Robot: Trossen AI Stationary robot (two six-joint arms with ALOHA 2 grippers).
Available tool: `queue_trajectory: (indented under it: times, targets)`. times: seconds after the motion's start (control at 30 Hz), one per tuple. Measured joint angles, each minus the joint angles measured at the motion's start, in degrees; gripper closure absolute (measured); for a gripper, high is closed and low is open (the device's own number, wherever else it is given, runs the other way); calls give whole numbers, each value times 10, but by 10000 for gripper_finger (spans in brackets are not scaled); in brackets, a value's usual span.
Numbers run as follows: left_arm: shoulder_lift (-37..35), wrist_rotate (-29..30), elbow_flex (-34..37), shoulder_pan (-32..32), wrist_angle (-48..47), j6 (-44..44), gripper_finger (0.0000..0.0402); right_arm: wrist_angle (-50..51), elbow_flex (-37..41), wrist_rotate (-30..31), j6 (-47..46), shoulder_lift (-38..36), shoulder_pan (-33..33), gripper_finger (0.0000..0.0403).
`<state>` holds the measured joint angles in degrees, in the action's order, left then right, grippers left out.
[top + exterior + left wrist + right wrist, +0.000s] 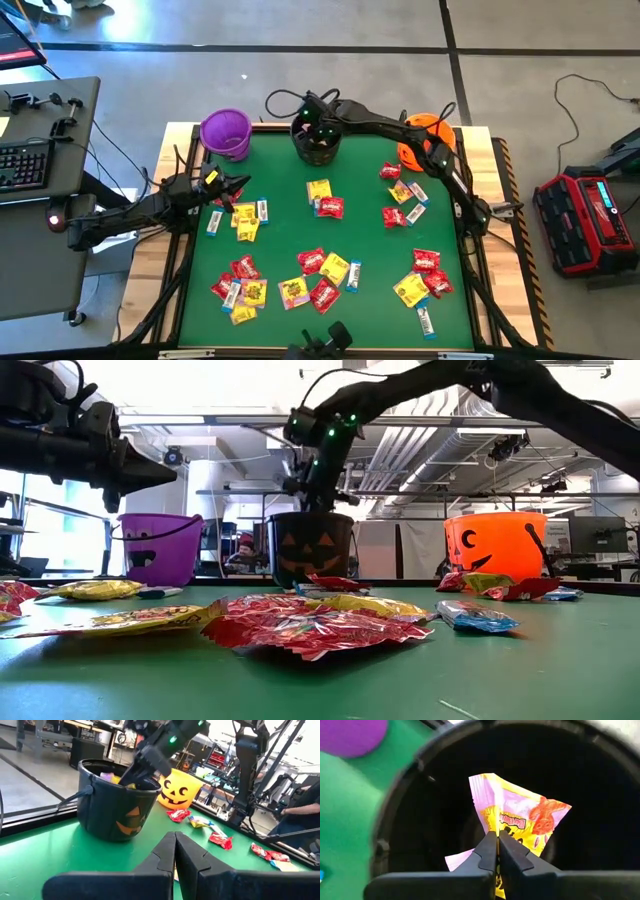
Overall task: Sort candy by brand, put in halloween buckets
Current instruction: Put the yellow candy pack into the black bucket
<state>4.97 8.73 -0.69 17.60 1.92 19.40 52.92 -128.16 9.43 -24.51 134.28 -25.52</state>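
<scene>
Tool clamped on yellow packet

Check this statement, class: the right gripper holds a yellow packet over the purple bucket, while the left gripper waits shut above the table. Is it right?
One detail is wrong: the right gripper, shut on the yellow packet, is over the black bucket, not the purple bucket. The high and right wrist views show it. The left gripper does wait shut above the table.

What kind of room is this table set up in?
Probably a robotics lab or workshop. Exposed ceiling ducts run overhead, a desk with a keyboard stands beside the green table, and a red equipment case sits on the bare concrete floor.
</scene>
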Motion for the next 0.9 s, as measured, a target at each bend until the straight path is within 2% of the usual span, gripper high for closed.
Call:
queue_trajectory:
  times: [0.3, 0.43, 0.6, 0.7, 0.8, 0.9]
  targets:
    - [0, 1, 0, 0, 0, 0, 401, 1, 0, 1, -5, 21, -9, 397]
    - [0, 1, 0, 0, 0, 0, 401, -4, 0, 1, -3, 19, -7, 368]
    - [0, 1, 0, 0, 0, 0, 401, -3, 0, 1, 11, 16, -7, 311]
    - [0, 1, 0, 0, 0, 0, 401, -3, 0, 2, 48, 1, -7, 282]
    - [0, 3, 0, 0, 0, -1, 401, 1, 0, 4, 79, -30, -4, 270]
    - [0, 9, 0, 0, 1, -10, 401, 1, 0, 14, 96, -65, 7, 277]
